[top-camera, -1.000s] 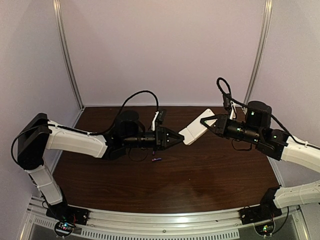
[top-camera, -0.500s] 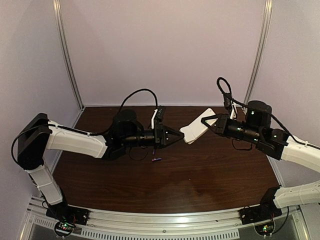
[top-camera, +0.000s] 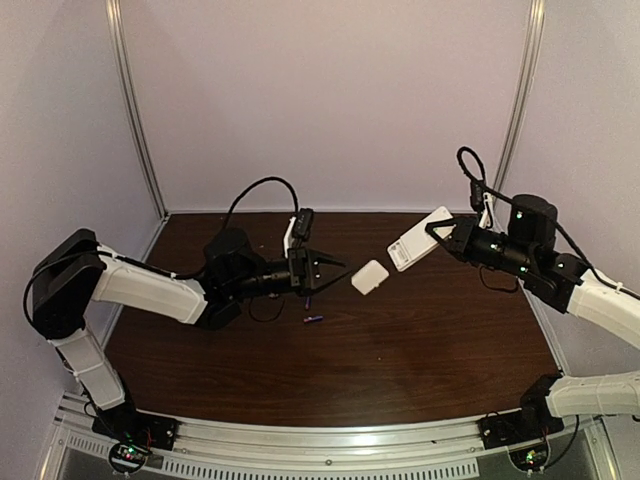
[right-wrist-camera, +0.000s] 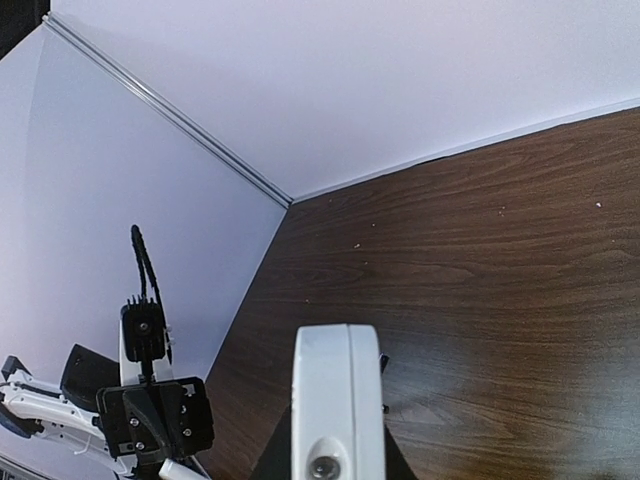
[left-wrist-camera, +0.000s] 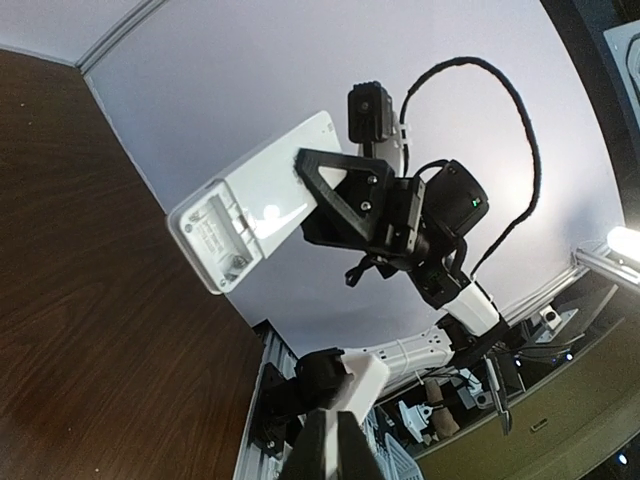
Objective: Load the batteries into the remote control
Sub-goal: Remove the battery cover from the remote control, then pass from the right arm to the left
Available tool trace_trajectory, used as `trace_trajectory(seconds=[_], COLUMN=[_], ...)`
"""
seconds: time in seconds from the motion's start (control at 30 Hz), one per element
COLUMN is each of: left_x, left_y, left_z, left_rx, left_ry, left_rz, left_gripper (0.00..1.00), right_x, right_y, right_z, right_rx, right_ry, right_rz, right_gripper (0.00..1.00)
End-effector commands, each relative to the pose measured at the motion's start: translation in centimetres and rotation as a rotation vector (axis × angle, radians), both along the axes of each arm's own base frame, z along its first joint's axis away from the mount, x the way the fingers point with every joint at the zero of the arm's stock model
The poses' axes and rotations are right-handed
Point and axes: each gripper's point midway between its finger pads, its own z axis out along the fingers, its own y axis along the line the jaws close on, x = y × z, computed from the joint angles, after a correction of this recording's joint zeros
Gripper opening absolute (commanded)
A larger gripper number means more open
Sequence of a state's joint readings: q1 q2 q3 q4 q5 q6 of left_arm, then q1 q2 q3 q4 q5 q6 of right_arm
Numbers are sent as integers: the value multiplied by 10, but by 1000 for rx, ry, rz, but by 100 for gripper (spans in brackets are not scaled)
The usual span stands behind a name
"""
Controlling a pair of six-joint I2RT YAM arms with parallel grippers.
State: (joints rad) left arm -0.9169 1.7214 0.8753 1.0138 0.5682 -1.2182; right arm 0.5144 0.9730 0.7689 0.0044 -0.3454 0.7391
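Your remote control (top-camera: 413,247) is held above the table (top-camera: 430,350), clamped in the right gripper (top-camera: 437,232), with its open battery bay facing the left arm. The small white cover (top-camera: 369,277) sits at the tips of the left gripper (top-camera: 343,266); you can't tell whether they pinch it. Two batteries lie on the table nearby.

White-shelled arms (top-camera: 150,292) with black joints (top-camera: 228,262), looping cables (top-camera: 262,185).
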Motion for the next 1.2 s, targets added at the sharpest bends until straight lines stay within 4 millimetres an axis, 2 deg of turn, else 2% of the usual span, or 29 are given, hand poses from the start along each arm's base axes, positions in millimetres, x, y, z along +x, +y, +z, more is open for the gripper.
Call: trace_trajectory(seconds=[0.0, 0.07, 0.2, 0.27, 0.3, 0.33, 0.4, 0.5, 0.57, 0.63, 0.7, 0.77, 0.9, 1.0, 1.17], left_x=[22, 41, 68, 74, 76, 77, 70, 53, 40, 30, 22, 21, 43, 63, 92], left_y=[40, 67, 116, 135, 141, 143, 139, 131, 125, 118, 107, 101, 104, 105, 104], left_z=[-4, -31, -71, -90, -93, -94, -99, -94, -90, -88, -90, -96, -130, -142, -148], left_rx=[-11, 69, 233, 317, 349, 386, 488, 589, 595, 601, 650, 696, 896, 1048, 1173], left_ry=[18, 86, 118, 137, 133, 103, 29, -111, -172, -231, -311, -326, -279, -287, -306], left_rz=[112, 203, 366, 419, 445, 448, 410, 361, 321, 279, 266, 274, 305, 323, 329], left_gripper=[0, 0, 0, 0, 0, 0, 16, 38, 51, 61, 66, 69, 71, 67, 58], right_x=[-2, -5, -10, -9, -9, -7, -6, -5, -3, 0, 3, 5, 7, 3, -4], right_y=[-6, -6, -2, -2, -5, -8, -12, -22, -28, -33, -37, -40, -43, -38, -32], right_z=[-1, -2, -7, -13, -20, -23, -26, -29, -32, -36, -39, -39, -39, -46, -57], right_rx=[6, 11, 12, 3, -18, -32, -49, -60, -63, -68, -65, -59, -60, -62, -49], right_ry=[-2, -1, 9, 20, 42, 44, 49, 58, 68, 79, 88, 93, 92, 106, 123], right_rz=[15, 32, 68, 66, 51, 40, 33, 11, -3, -12, -14, -18, -2, 38, 87], right_gripper=[0, 0, 0, 0, 0, 0, 0, 0, 0, 0, 0, 0, 0, 0, 0])
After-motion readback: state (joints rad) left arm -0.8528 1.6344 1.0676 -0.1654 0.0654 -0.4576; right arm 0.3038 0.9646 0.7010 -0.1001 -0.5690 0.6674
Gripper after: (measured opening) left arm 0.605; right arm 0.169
